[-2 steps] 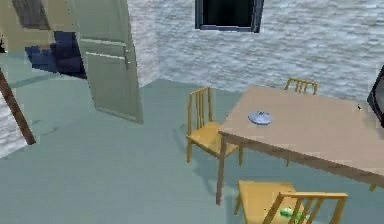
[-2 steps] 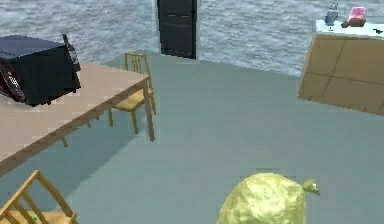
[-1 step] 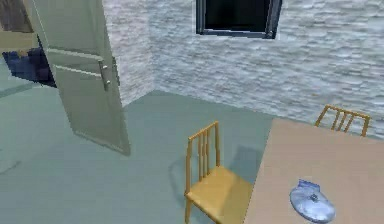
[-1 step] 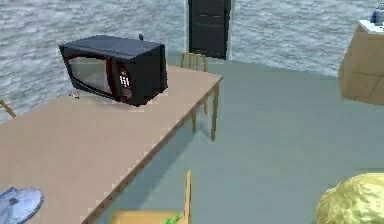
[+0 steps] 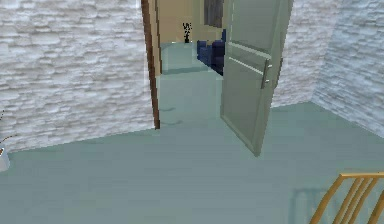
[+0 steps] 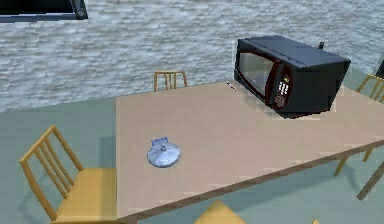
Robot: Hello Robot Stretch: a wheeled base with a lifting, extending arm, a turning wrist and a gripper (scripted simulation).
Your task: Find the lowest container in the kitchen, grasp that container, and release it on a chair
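A wheeled robot stands in a stone-walled room beside a wooden bench (image 6: 250,140), facing a pale door (image 5: 250,70) that stands ajar onto a further room with a blue seat (image 5: 211,52).

On the bench, a low, round light-blue dish (image 6: 163,153) lies flat near the edge. It is well apart from the black microwave (image 6: 290,75) at the far corner. The dish looks the likeliest candidate for the lowest container, though its exact form is too small to confirm. Wooden chairs ring the bench: one (image 6: 62,180) just beside the dish's end, one (image 6: 170,79) on the far side and one (image 6: 372,88) past the microwave. The back of another (image 5: 350,200) shows at the forward view's lower right.

The pincer's state, and whether it has hold of anything, cannot be told.

The risks from here are judged, not seen. The robot points toward the doorway, so it could drive on and leave the dish behind. Being so flat, the dish could slide away or slip from a grasp. The near chair could catch the base as it turns.
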